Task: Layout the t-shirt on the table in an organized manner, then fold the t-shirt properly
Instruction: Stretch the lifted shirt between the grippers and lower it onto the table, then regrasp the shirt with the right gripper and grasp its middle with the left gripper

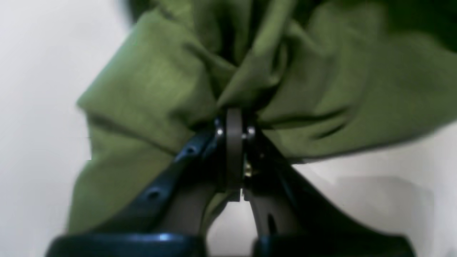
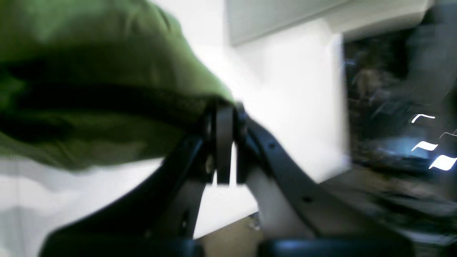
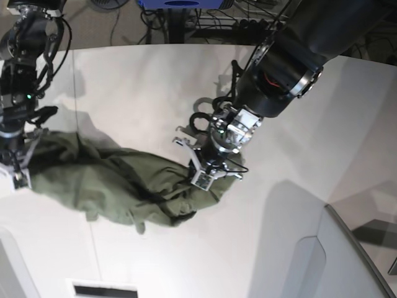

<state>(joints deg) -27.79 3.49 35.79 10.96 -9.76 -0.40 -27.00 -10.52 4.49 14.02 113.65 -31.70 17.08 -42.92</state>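
Note:
The olive-green t-shirt lies bunched and stretched between my two grippers over the white table. In the base view the left gripper is shut on the t-shirt's right end, and the right gripper holds its left end at the table's left edge. The left wrist view shows the left gripper pinching a gathered knot of green cloth. Seen from the right wrist, the right gripper is shut on an edge of the t-shirt, which hangs to the left of the fingers.
A grey angled panel stands at the front right of the table. A thin dark seam line runs down the tabletop's left side. Cables and a blue object lie beyond the far edge. A dark slot sits at the near edge.

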